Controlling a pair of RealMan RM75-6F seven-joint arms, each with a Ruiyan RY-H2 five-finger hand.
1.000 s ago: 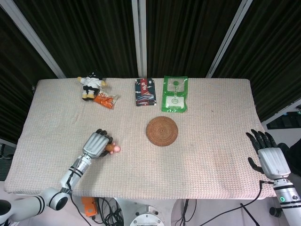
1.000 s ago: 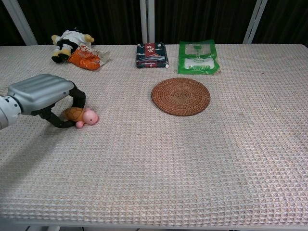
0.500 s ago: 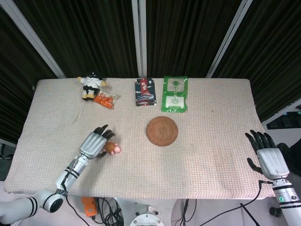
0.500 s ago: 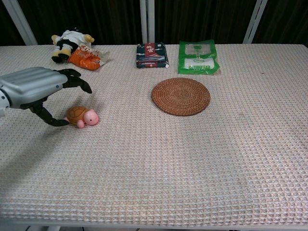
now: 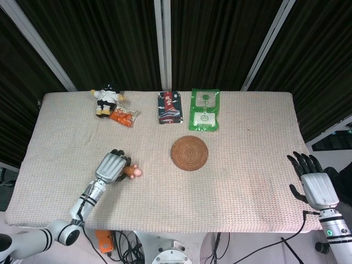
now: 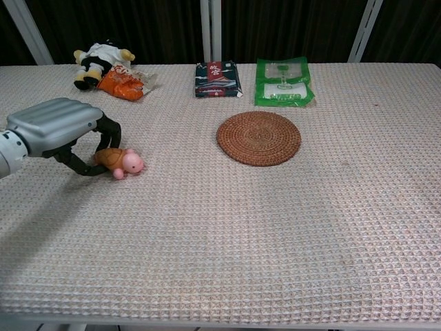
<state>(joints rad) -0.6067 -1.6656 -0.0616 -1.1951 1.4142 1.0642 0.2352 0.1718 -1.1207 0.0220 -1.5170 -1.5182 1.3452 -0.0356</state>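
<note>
Toy turtle (image 6: 120, 161), brown shell and pink head, on the woven table cover (image 6: 275, 227), left of centre and towards the near edge. Its long axis runs roughly left to right, with the head pointing right, towards the round woven coaster (image 6: 259, 138), which lies well apart. The left hand (image 6: 58, 131) arches over the turtle's tail end, its dark fingers (image 6: 103, 134) curled against the back of the shell. The right hand (image 5: 313, 179) hovers at the table's right edge, fingers spread and holding nothing. Along the far edge lie a plush doll (image 6: 100, 56), an orange snack packet (image 6: 120, 83) just beside it, a dark packet (image 6: 217, 78) and a green packet (image 6: 282, 81).
</note>
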